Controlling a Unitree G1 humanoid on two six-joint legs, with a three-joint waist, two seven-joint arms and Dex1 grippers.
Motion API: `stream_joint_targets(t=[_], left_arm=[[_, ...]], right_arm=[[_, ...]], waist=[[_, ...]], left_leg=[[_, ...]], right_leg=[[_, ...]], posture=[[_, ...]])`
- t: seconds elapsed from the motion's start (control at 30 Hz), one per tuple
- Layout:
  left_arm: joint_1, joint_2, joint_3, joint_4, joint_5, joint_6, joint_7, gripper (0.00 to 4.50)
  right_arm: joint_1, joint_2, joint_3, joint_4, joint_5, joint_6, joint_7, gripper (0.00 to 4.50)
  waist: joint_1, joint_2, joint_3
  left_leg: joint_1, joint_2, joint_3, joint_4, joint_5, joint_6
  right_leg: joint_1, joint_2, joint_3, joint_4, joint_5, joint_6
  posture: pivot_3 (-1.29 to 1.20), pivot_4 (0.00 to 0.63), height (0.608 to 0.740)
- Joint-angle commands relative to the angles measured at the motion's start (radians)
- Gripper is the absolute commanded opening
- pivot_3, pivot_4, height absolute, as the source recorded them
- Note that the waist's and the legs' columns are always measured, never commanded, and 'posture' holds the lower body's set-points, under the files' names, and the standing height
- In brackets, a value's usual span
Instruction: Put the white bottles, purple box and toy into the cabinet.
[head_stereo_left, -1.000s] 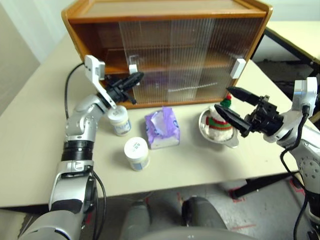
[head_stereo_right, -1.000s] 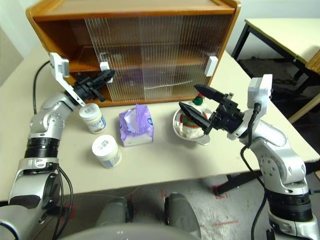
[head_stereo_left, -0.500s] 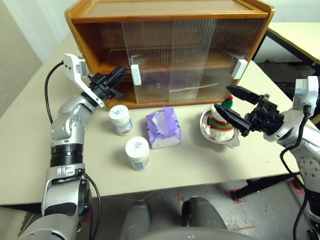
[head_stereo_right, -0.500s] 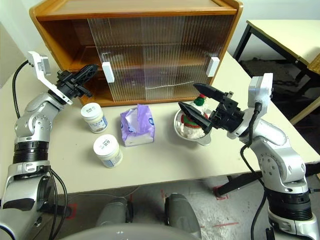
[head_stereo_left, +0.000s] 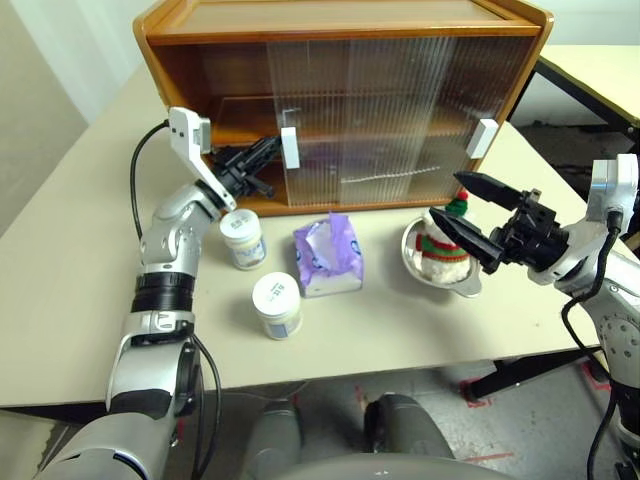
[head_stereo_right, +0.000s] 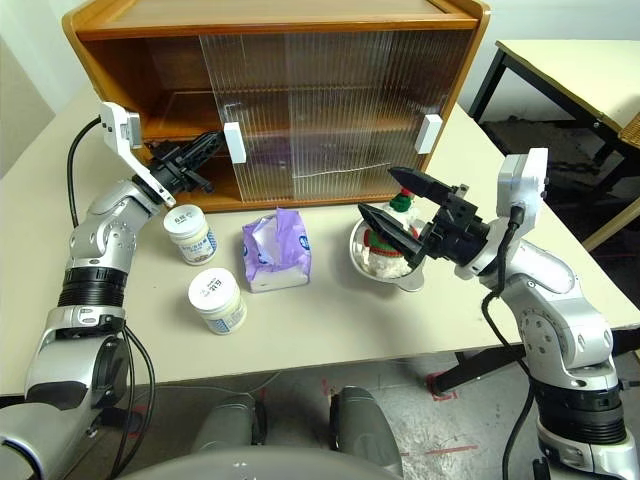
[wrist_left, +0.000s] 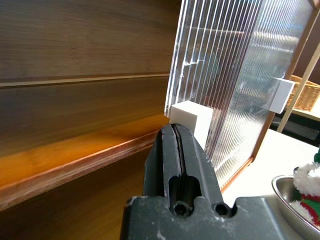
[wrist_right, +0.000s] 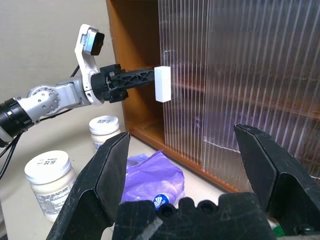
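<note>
The cabinet (head_stereo_left: 160, 60) stands at the back of the table, its left sliding door pushed partly right so the left end is uncovered. My left gripper (head_stereo_left: 270, 152) is shut, its tip against the left side of that door's white handle (head_stereo_left: 290, 147), also seen as the handle (wrist_left: 190, 117). Two white bottles (head_stereo_left: 243, 238) (head_stereo_left: 276, 305) and the purple box (head_stereo_left: 327, 255) sit in front of the cabinet. The toy (head_stereo_left: 440, 240) lies in a metal bowl. My right gripper (head_stereo_left: 446, 196) hovers open just above the toy, holding nothing.
The metal bowl (head_stereo_left: 462, 283) stands right of the purple box. The right door carries a white handle (head_stereo_left: 484, 135) near the cabinet's right wall. A second table (head_stereo_left: 600, 70) stands at the far right. The table's front edge runs close below the nearer bottle.
My left gripper swung out to the left, then came back forward against the handle. The left door has slid a little to the right. The right arm has not moved.
</note>
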Motion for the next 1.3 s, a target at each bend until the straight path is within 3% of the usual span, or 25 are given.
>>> stream_joint_targets(t=[0.03, 0.87, 1.3], left_arm=[[-0.038, -0.018, -0.025, 0.048, 0.024, -0.029, -0.021, 0.03], [-0.165, -0.078, -0.074, 0.187, 0.072, -0.083, -0.102, 0.03], [-0.158, -0.075, -0.022, 0.16, 0.032, -0.107, -0.094, 0.03]], right_arm=[[0.016, -0.005, -0.022, -0.029, 0.003, -0.004, -0.011, 4.5], [0.031, 0.0, -0.026, -0.05, 0.002, -0.011, -0.046, 4.5], [0.02, 0.001, -0.018, -0.033, 0.0, -0.014, -0.036, 4.5]], waist=[[0.0, 0.0, 0.0], [-0.048, 0.0, 0.0], [-0.048, 0.0, 0.0]], left_leg=[[0.0, 0.0, 0.0, 0.0, 0.0, 0.0], [0.0, 0.0, 0.0, 0.001, 0.0, 0.0], [0.0, 0.0, 0.0, 0.001, 0.0, 0.0]], right_leg=[[0.0, 0.0, 0.0, 0.0, 0.0, 0.0], [0.0, 0.0, 0.0, 0.0, 0.001, 0.001], [0.0, 0.0, 0.0, 0.0, 0.001, 0.001]], posture=[[-0.13, 0.0, 0.74], [-0.17, 0.0, 0.74], [-0.14, 0.0, 0.74]])
